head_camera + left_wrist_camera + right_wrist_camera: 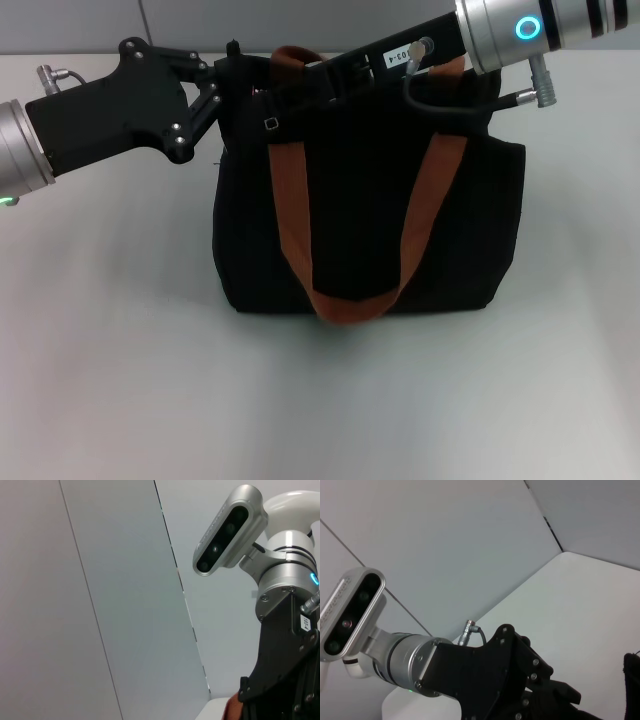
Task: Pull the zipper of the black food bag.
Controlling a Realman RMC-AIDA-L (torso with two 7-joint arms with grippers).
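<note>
Black food bag [370, 220] stands centre frame on tabletop [120, 380]; soft fabric, will sag. Left tool [232, 68] and right tool [330, 72] at its top edge, upper frame; grip state cannot tell. Zipper hidden; pinch its small pull while bracing the fabric.

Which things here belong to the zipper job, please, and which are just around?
Job: bag; left gripper at its top left corner; right gripper over its top. The zipper is not visible.

Around: table; wall panels.
</note>
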